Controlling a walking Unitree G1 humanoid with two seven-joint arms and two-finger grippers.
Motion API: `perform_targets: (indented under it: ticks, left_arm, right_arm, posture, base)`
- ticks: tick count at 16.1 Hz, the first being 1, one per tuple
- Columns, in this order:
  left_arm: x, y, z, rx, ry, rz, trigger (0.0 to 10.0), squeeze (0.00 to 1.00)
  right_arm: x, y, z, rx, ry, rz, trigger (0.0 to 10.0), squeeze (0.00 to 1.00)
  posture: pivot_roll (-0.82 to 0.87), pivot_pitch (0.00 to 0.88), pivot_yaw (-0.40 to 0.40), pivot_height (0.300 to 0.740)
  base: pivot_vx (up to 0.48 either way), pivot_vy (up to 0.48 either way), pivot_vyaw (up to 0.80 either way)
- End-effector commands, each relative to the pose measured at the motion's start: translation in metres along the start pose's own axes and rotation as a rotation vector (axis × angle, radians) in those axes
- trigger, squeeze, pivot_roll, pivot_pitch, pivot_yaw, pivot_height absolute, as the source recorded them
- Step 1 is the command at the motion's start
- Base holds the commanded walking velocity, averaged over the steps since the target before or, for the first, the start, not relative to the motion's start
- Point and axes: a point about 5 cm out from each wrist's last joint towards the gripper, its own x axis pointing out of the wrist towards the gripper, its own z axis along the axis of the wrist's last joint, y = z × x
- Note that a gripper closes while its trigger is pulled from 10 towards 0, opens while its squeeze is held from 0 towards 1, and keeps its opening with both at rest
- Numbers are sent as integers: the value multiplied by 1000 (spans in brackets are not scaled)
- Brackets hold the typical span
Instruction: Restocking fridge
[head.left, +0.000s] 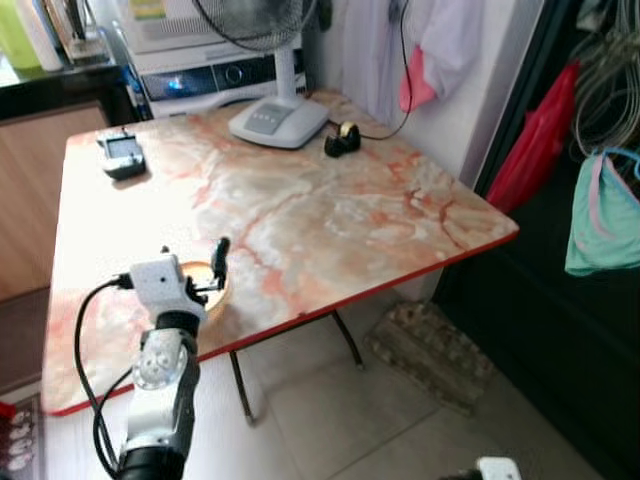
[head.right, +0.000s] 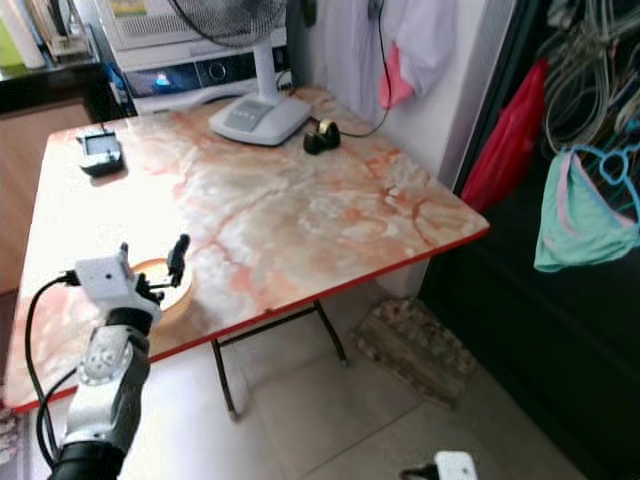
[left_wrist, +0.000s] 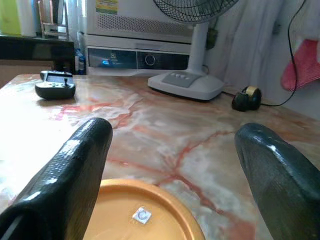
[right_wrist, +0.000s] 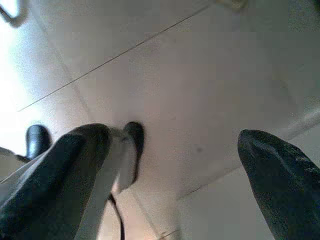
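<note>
My left gripper (head.left: 195, 262) hovers over the near left part of a marble-patterned table (head.left: 330, 220), just above a round tub with an orange top (left_wrist: 135, 210) that stands close to the table's front edge. Its fingers (left_wrist: 75, 165) stand wide open on either side of the tub, with nothing between them. My right gripper (right_wrist: 175, 145) hangs low beside me over pale floor tiles, also open and holding nothing. The white housing of the right wrist (head.left: 497, 468) shows at the bottom of the head view.
At the table's far side stand a white fan base (head.left: 278, 120), a black tape dispenser (head.left: 343, 140) and a small dark device (head.left: 122, 155). A white appliance (head.left: 200, 75) sits behind the table. Hanging red and teal clothes (head.left: 600, 215) fill the right, with a mat (head.left: 430, 350) on the floor.
</note>
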Motion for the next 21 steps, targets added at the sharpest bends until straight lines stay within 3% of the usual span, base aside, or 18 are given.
perform_targets:
  ticks: [1, 4, 5, 7, 8, 10, 12, 14, 17, 21]
  left_arm:
    - [-2, 15, 1, -29, 9, 52, 10000, 0]
    - [-3, 35, 4, -123, 22, 139, 10000, 0]
    - [-3, 50, 7, -147, 23, 185, 10000, 0]
    - [-4, 60, 7, -119, 42, 174, 10000, 0]
    - [-3, 66, 1, -144, 112, 137, 10000, 0]
    - [-3, 71, -3, -166, 142, 142, 10000, 0]
    - [-2, 56, 1, -47, 110, 67, 10000, 0]
    - [-2, 27, 12, 104, 10, -3, 10000, 0]
    - [-1, 15, 15, 42, -14, -13, 10000, 0]
    - [0, 15, 18, 66, -30, -16, 10000, 0]
  right_arm:
    - [1, 7, -1, -2, 3, 17, 10000, 0]
    - [1, 7, -1, -4, 2, 15, 10000, 0]
    - [1, 7, -1, -5, 3, 14, 10000, 0]
    - [1, 7, -1, -7, 4, 13, 10000, 0]
    - [1, 7, 0, -8, 4, 13, 10000, 0]
    - [1, 6, 0, -8, 3, 12, 10000, 0]
    - [1, 5, 1, -7, 1, 9, 10000, 0]
    - [1, 4, 1, -9, 0, 8, 10000, 0]
    - [1, 5, 2, -4, -5, 8, 10000, 0]
    - [1, 5, 3, 0, -6, 11, 10000, 0]
  posture:
    - [21, 0, -21, 740]
    - [21, 0, -19, 740]
    - [21, 0, -19, 740]
    - [29, 0, -22, 740]
    - [33, 0, -26, 740]
    - [33, 0, -30, 740]
    - [34, 0, -35, 740]
    - [33, 0, -38, 740]
    - [28, 0, -38, 740]
    - [29, 0, -35, 740]
  base:
    - [0, 0, 0]
    - [0, 0, 0]
    - [0, 0, 0]
    - [0, 0, 0]
    - [0, 0, 0]
    - [0, 0, 0]
    - [0, 0, 0]
    - [0, 0, 0]
    - [0, 0, 0]
    - [184, 0, 0]
